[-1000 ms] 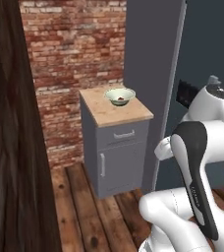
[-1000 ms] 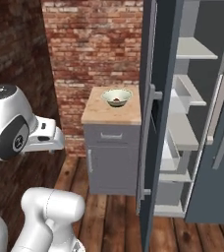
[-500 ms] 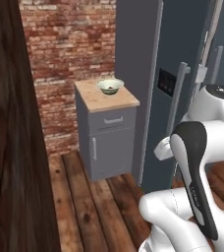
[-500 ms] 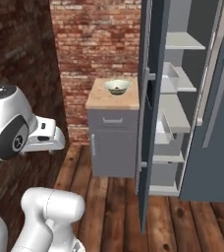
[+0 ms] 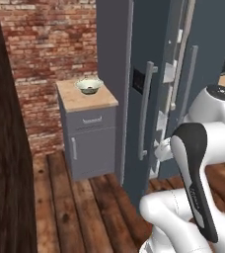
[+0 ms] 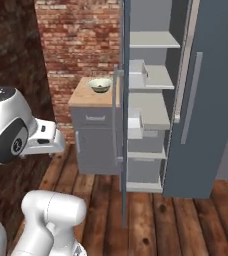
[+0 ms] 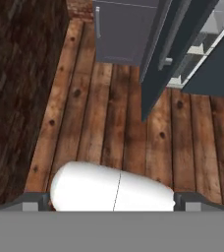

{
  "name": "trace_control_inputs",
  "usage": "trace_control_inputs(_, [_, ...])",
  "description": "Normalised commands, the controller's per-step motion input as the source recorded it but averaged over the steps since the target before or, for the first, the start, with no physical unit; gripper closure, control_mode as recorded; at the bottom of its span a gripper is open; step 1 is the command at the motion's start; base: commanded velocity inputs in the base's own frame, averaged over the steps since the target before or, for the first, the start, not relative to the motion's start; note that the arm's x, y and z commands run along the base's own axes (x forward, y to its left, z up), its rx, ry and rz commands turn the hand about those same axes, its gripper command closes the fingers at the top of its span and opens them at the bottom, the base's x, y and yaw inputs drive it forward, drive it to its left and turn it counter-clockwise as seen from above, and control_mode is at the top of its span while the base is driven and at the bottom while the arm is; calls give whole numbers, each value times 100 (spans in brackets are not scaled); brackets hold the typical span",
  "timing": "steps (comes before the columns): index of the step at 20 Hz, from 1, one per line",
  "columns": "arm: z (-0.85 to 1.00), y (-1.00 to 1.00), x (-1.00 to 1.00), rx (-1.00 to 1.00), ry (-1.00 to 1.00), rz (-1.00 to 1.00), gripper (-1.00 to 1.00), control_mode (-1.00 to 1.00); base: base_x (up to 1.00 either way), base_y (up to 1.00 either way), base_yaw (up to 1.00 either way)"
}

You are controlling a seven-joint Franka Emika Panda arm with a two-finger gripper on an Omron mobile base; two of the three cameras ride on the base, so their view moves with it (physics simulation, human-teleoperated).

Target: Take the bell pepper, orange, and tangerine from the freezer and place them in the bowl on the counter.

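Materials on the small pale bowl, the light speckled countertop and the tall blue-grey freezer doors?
Small pale bowl: probably glazed ceramic, smooth with a soft sheen.
Light speckled countertop: looks like wood or laminate, matte tan speckle.
Tall blue-grey freezer door: seemingly painted metal, flat satin, with a long bar handle.

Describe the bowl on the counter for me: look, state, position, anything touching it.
The bowl is wide, shallow and pale greenish-white with a flared rim and a small dark spot inside. It sits upright toward the back of the light wooden counter, beside the freezer, touching only the countertop. No fruit shows inside it from these angles.
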Motion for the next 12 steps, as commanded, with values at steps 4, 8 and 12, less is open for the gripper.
trace_control_inputs(4, [0,0,0,0,0,0,-100,100,4,-71,0])
trace_control_inputs(8, [0,0,0,0,0,0,-100,100,1,-65,0])
trace_control_inputs(12, [0,0,0,0,0,0,-100,100,1,-55,0])
